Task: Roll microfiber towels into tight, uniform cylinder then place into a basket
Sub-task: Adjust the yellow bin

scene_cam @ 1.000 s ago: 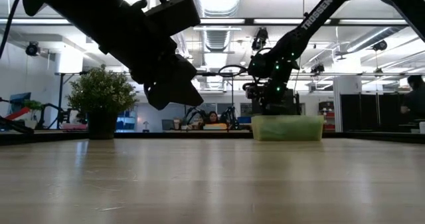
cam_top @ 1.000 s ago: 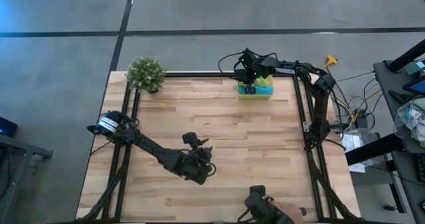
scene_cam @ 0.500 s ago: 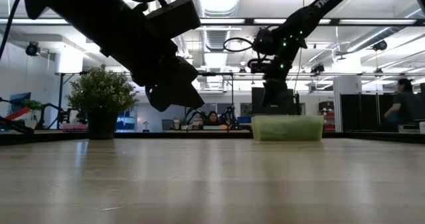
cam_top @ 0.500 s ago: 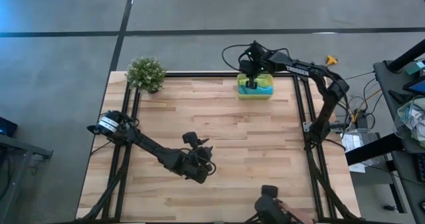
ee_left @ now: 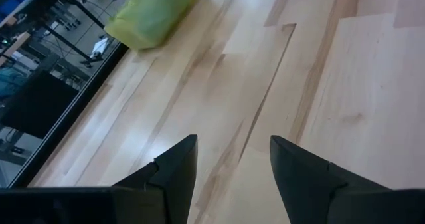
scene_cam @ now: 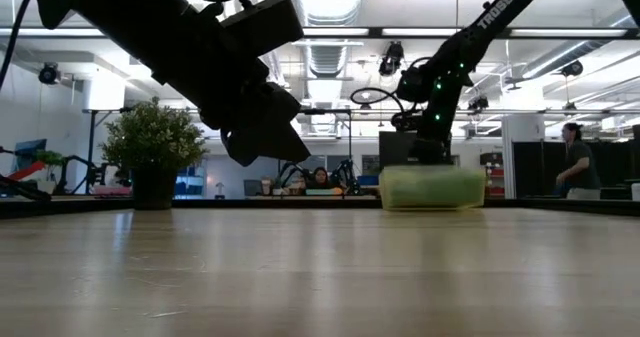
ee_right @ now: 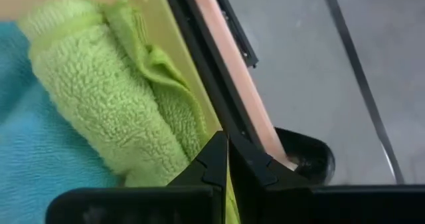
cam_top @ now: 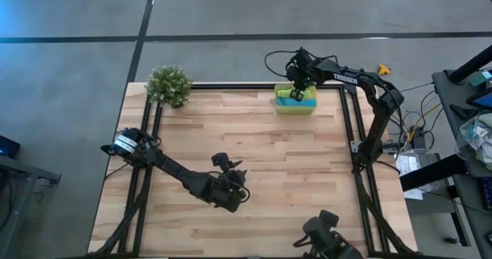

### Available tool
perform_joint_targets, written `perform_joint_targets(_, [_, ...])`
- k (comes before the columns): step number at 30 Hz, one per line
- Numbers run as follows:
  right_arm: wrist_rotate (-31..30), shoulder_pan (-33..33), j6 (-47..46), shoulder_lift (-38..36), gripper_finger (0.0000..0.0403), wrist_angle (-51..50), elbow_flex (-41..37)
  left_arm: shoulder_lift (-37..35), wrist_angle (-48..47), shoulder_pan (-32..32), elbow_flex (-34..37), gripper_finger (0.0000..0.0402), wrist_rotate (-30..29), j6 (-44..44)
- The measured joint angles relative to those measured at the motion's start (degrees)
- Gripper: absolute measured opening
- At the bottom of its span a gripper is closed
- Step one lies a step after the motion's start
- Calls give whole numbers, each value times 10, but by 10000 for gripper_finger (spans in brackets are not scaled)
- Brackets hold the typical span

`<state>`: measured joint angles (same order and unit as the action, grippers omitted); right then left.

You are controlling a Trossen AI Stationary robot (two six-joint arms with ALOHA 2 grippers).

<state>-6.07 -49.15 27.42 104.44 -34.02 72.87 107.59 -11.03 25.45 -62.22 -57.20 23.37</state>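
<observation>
The yellow basket [cam_top: 295,111] stands at the table's far edge, right of centre. It holds the rolled lime-green towel [ee_right: 109,94] and the turquoise towel [ee_right: 26,164], lying side by side. My right gripper [cam_top: 296,94] is shut over the basket, its fingertips [ee_right: 226,151] at the green roll's end beside the basket's wall [ee_right: 179,58]. My left gripper [cam_top: 243,194] hovers open and empty above the table's middle, nearer the near edge; bare wood shows between its fingers [ee_left: 232,147]. My right gripper's shut fingertips stand right at the end of the lime-green roll [ee_right: 189,127], by the basket's wall, coming from above. Whether they touch the towel or the wall I cannot tell.
A small potted plant [cam_top: 169,84] stands at the far left corner. A dark object [cam_top: 327,234] shows at the near edge, right of centre. Black frame rails run along the table's left, right and far sides. Bare wood lies between the basket and my left gripper.
My right gripper has shifted a little toward the table's right edge over the basket and has turned about. The dark object at the near edge has moved toward the right.
</observation>
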Motion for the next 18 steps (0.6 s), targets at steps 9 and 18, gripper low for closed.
perform_joint_targets(9, [3, 8, -30, -41, 9, 5, -6, 0, 1, -19, 1, 166, 45, -56])
perform_joint_targets(18, [36, 38, -40, -157, 9, 7, -31, -24, 2, -52, 1, 83, 71, -85])
